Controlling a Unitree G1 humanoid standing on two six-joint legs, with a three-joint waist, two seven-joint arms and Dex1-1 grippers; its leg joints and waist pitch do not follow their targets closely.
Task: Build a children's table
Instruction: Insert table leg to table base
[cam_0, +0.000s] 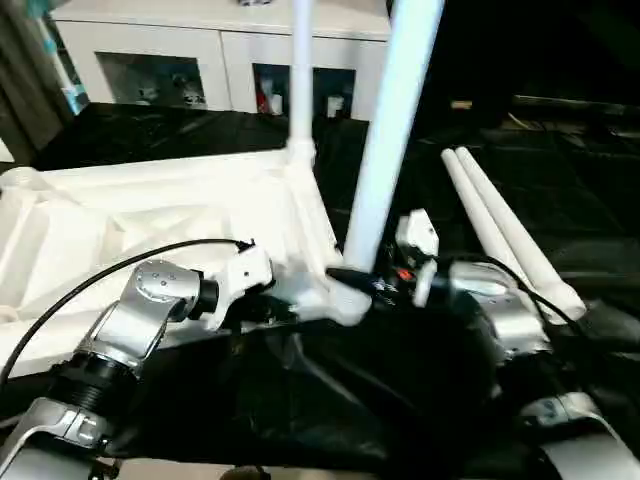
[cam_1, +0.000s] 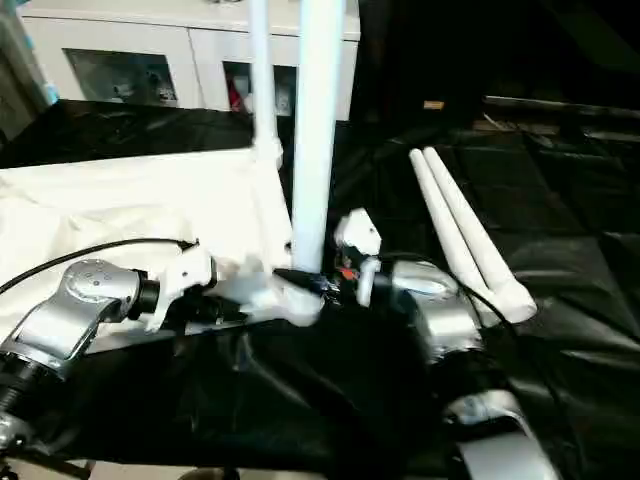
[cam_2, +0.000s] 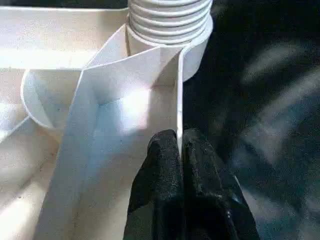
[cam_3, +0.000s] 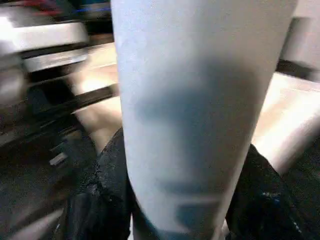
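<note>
Gripping a leg near its lower end, the right gripper sits at centre frame in the head views; the right wrist view shows its black fingers on either side of the white tube, clamped on it. That leg stands almost upright, leaning slightly right, its foot at the near corner socket of the tabletop.

Tabletop lies upside down on black sheeting, filling the left half of the frame, ribs up. A second leg already stands upright in the far corner socket, upper centre.

Left gripper is pinched on a thin upright wall of the tabletop, one finger each side, just below a ribbed socket collar.

Two spare legs lie side by side, touching, on the sheeting at right.

White cabinet with glass fronts runs along the top left.
</note>
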